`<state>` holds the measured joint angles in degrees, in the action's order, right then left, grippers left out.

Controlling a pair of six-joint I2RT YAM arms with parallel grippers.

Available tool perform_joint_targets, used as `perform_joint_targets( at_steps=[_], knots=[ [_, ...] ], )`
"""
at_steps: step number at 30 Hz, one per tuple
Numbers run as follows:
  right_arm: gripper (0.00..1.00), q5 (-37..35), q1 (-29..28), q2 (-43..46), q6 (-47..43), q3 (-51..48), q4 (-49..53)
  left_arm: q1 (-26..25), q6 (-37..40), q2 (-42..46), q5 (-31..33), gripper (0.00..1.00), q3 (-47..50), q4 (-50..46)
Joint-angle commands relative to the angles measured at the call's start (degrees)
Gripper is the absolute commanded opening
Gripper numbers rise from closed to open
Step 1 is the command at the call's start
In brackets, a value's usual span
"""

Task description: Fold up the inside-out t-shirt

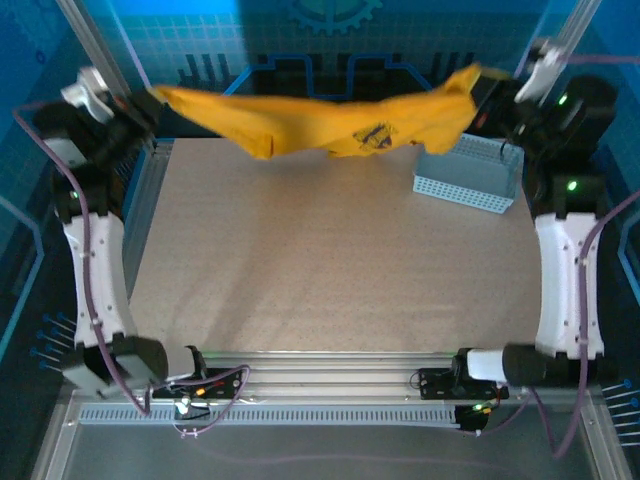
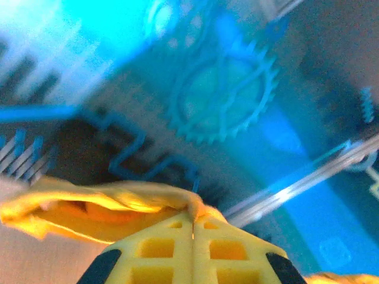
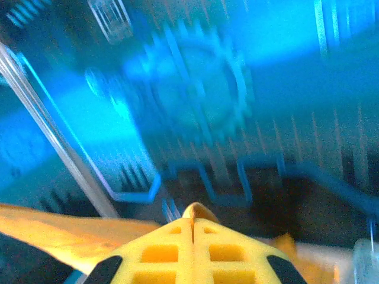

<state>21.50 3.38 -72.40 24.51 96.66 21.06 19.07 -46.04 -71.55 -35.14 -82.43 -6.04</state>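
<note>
T-shirt [image 1: 320,120] soft matt cloth, basket [image 1: 470,180] perf. plastic, tabletop [image 1: 330,270] matt w/ speckles.

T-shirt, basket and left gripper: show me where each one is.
t-shirt [image 1: 330,122]: top external view, middle of the hanging yellow fabric.
basket [image 1: 465,190]: top external view, its near perforated wall.
left gripper [image 2: 193,223]: left wrist view, where the shut fingertips meet.
</note>
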Motion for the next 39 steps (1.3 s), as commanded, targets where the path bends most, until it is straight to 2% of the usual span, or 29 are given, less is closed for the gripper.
perform_joint_targets(
  at_steps=[1, 4, 7, 9, 12, 14, 15, 16, 17, 18, 19, 22, 24, 27, 30, 31, 34, 37, 39],
  knots=[
    [0.0, -0.8, -1.1, 8.4, 2.0, -21.1, -2.1, -4.0, 3.7, 9.0, 1.7, 0.0, 18.2, 3.1],
    [0.0, -3.4, -1.5, 16.8, 5.8, -39.3, 0.4, -8.1, 4.5, 17.9, 6.3, 0.0, 34.6, -0.2],
    [0.0, -5.6, -1.4, 23.7, 8.6, -52.5, 5.7, -9.4, 6.0, 24.8, 6.3, 0.0, 47.3, -5.6],
    [0.0, -6.5, -1.3, 27.9, 10.0, -58.0, 9.9, -9.6, 6.5, 28.8, 6.3, 0.0, 52.8, -10.7],
    [0.01, -13.9, -1.1, 33.9, 12.9, -63.1, 20.3, -9.7, 5.2, 33.6, 5.8, 0.03, 58.4, -17.0],
    [0.12, -17.5, -0.2, 38.0, 15.9, -65.7, 25.7, -9.7, 3.5, 36.9, 5.6, 0.03, 60.9, -19.6],
    [0.21, -17.3, 0.2, 39.7, 16.6, -66.7, 26.3, -9.8, 3.0, 38.2, 6.6, 0.05, 61.2, -21.2],
    [0.38, -16.8, 0.4, 41.2, 17.2, -67.5, 26.2, -9.8, 2.5, 39.2, 8.5, 0.17, 60.8, -23.8],
    [0.53, -16.7, 0.6, 42.2, 17.9, -67.6, 26.3, -9.8, 2.0, 40.0, 10.8, 0.37, 60.0, -26.0],
    [0.61, -16.8, 0.6, 42.5, 18.3, -67.1, 26.3, -9.8, 1.8, 40.3, 13.0, 0.43, 58.8, -28.0],
    [0.67, -17.4, 0.6, 42.2, 18.2, -66.0, 26.3, -9.8, 1.6, 40.5, 15.7, 0.43, 57.1, -29.4],
    [0.74, -19.6, 0.6, 38.0, 15.6, -60.4, 25.8, -9.8, 1.3, 39.7, 25.9, 0.66, 49.2, -33.4],
    [0.74, -18.0, 0.0, 33.7, 13.0, -56.7, 23.3, -9.8, 1.7, 38.8, 29.0, 0.68, 45.0, -32.2],
    [0.74, -16.6, -3.8, 24.5, 10.8, -51.9, 20.5, -10.3, 1.8, 33.3, 25.7, 0.67, 41.3, -27.0],
    [0.74, -24.1, -12.7, 15.8, 8.9, -48.9, 19.7, -14.8, 1.9, 23.8, 20.8, 0.66, 39.5, -22.9],
    [0.74, -27.0, -15.2, 13.0, 8.9, -47.8, 20.1, -17.4, 2.4, 20.7, 21.0, 0.66, 39.1, -22.5],
    [0.71, -28.8, -18.5, 6.2, 9.7, -47.1, 19.0, -25.0, 3.9, 13.2, 23.3, 0.67, 38.7, -21.0],
    [0.63, -31.9, -20.8, 0.7, 11.5, -47.6, 19.5, -29.0, 3.5, 6.5, 24.6, 0.67, 39.8, -18.7],
    [0.59, -33.8, -21.8, -2.0, 12.2, -48.1, 19.9, -29.8, 2.9, 2.9, 24.7, 0.66, 41.6, -15.5]
  ],
)
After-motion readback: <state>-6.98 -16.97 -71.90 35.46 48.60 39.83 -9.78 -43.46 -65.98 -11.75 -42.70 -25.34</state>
